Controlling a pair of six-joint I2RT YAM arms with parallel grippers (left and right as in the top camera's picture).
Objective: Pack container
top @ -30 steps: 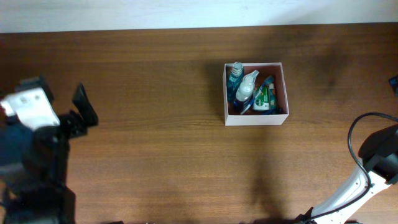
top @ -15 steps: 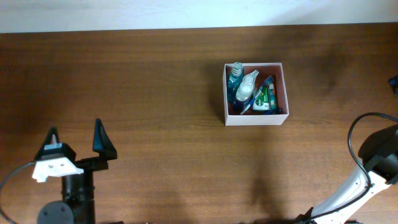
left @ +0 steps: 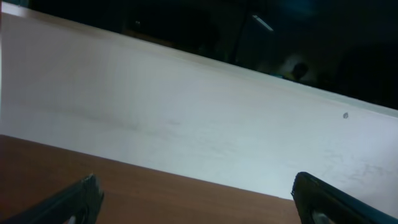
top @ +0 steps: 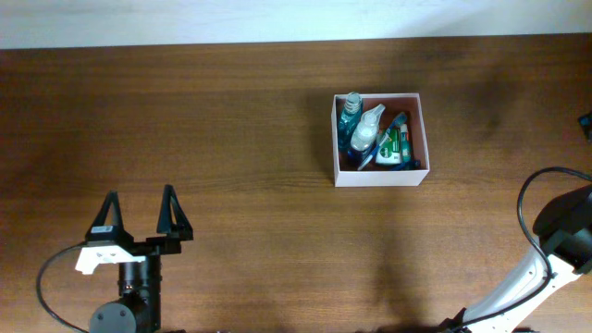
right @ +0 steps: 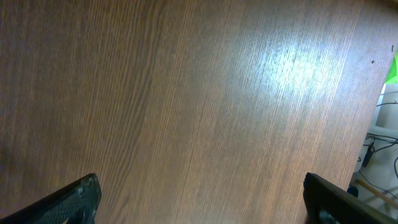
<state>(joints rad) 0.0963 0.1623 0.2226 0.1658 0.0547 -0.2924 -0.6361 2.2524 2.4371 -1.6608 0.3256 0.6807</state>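
Observation:
The container (top: 335,139), a square white-walled box with a reddish-brown floor, sits on the table right of centre in the overhead view. Inside it lie a blue bottle (top: 350,111), a white spray bottle (top: 366,131) and a green-and-white tube (top: 396,146). My left gripper (top: 140,211) is open and empty at the lower left, far from the container; its wrist view (left: 196,202) shows only the table edge, a white wall and a dark area above it. My right gripper (right: 199,199) is open and empty over bare wood; only its arm (top: 555,250) shows overhead at the lower right.
The wooden table (top: 231,139) spreads across the whole overhead view. A white wall (left: 186,112) runs along its far edge. A black cable (top: 524,199) loops at the right arm. The table's right edge and some clutter (right: 388,106) show in the right wrist view.
My left arm has drawn back toward the front edge of the table and turned, so its open fingers now point up the table. The container and the right arm have not moved.

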